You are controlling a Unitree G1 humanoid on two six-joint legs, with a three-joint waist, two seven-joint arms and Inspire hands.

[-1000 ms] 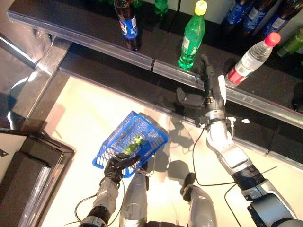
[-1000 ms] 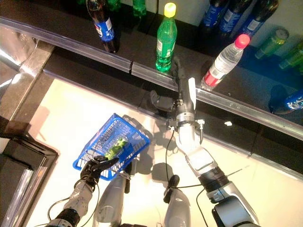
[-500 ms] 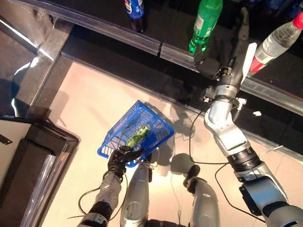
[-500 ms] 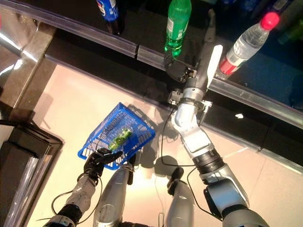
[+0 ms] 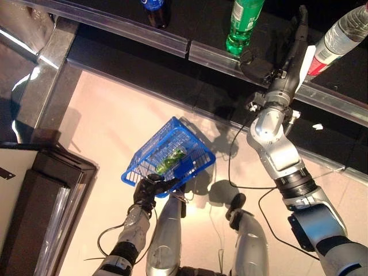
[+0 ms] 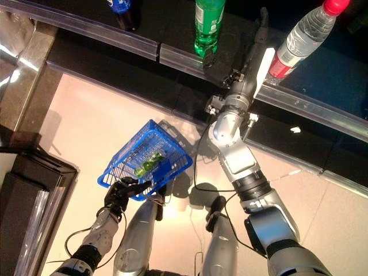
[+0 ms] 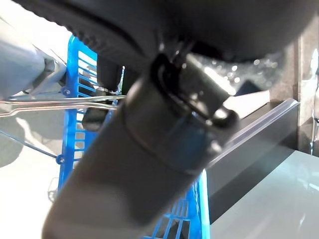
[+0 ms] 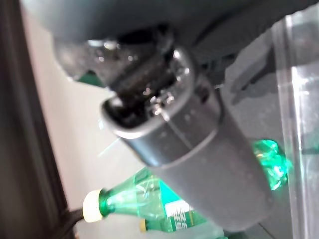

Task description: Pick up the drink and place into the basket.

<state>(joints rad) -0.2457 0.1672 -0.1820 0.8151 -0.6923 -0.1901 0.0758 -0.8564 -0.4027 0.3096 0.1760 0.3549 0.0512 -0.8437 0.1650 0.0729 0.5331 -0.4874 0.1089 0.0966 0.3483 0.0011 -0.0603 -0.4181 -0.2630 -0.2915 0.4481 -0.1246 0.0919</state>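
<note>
Right hand point(image 5: 287, 54) reaching with straight, open fingers onto the shelf point(image 5: 172, 43), just beside the green drink bottle point(image 5: 241, 23), between it and a clear red-labelled bottle point(image 5: 339, 34). Left hand point(image 5: 146, 190) curled on the blue basket point(image 5: 167, 158) rim, well below the shelf.

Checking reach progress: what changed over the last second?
The right hand, fingers straight, has pushed further onto the shelf, into the gap between the green bottle and the clear red-capped bottle; it grips neither. The camera shifted too. Unchanged: the left hand keeps its grip on the blue basket, with a green bottle lying inside.
</note>
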